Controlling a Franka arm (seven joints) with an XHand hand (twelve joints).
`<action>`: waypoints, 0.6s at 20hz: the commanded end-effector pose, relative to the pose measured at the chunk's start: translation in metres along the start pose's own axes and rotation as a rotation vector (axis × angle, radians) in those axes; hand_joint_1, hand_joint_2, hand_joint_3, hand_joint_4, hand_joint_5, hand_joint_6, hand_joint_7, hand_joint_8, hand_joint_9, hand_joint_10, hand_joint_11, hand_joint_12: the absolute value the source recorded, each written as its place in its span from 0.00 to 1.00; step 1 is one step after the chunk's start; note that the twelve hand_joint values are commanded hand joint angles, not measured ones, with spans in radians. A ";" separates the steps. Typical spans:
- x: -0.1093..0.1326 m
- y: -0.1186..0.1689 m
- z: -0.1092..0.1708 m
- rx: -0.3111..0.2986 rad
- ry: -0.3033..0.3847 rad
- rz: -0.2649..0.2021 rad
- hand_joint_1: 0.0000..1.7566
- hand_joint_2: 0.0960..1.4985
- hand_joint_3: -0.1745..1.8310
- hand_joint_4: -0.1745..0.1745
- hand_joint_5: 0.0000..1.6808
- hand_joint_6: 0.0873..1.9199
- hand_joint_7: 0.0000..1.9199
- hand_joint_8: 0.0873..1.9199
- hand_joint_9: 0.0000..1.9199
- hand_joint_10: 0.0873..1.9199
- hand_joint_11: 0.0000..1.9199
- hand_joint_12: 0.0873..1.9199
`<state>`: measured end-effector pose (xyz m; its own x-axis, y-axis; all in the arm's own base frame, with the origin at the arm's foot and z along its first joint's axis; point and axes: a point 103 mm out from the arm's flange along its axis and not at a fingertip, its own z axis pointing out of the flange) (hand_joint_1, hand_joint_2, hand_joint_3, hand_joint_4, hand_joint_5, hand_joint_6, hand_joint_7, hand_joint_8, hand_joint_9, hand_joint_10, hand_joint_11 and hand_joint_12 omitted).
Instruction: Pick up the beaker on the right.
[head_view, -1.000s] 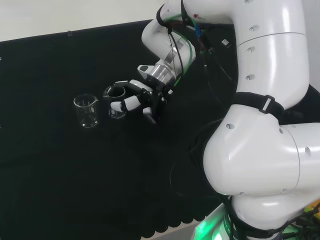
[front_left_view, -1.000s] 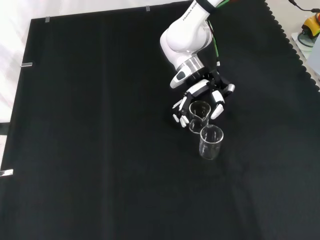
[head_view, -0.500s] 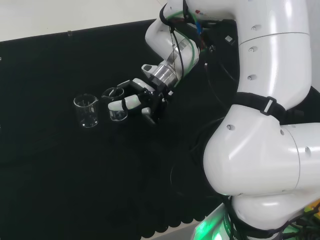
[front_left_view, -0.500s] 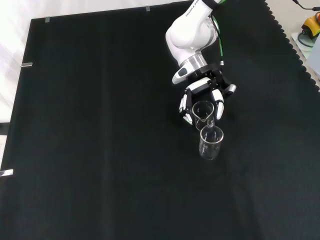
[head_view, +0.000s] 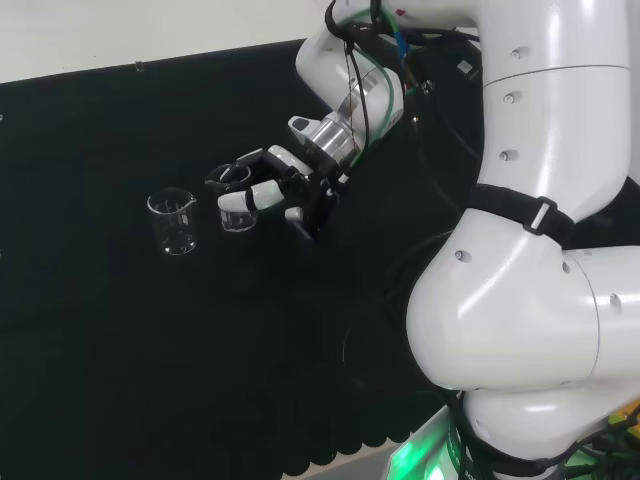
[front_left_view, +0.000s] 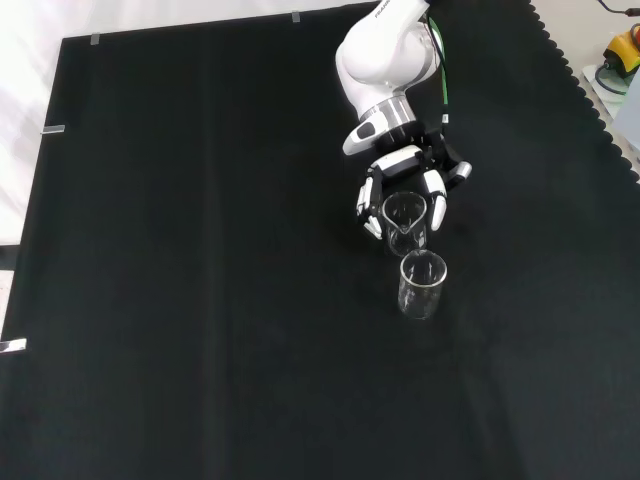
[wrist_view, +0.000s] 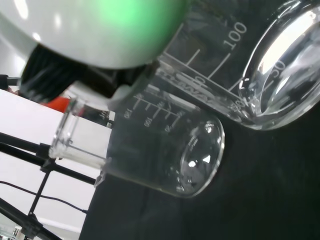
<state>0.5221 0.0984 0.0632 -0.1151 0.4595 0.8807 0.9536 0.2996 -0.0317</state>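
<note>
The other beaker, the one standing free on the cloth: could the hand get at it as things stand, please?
Probably not yet: the hand is curled round the held beaker, which sits between it and the free beaker. The cloth around it is otherwise open.

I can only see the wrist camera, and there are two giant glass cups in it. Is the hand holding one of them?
Observer: Yes. In the front view the hand has its fingers curled round the held beaker, the one nearer the arm.
Operator: So where is the other cup?
Observer: The second beaker stands upright on the black cloth. In the head view it is to the left of the held beaker, with a gap between them.
</note>
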 end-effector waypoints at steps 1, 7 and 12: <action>0.006 0.000 -0.004 -0.012 -0.014 -0.007 0.75 0.32 0.46 0.70 0.81 0.26 0.84 0.00 0.73 0.01 0.47 0.48; 0.012 -0.002 -0.007 -0.002 -0.031 -0.010 0.75 0.30 0.48 0.67 0.81 0.26 0.85 0.00 0.75 0.00 0.49 0.47; 0.018 -0.007 -0.019 0.013 -0.051 -0.029 0.75 0.30 0.49 0.65 0.81 0.27 0.86 0.00 0.76 0.00 0.50 0.47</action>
<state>0.5213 0.0942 0.0814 -0.1417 0.4829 0.8642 0.9516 0.3070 -0.0155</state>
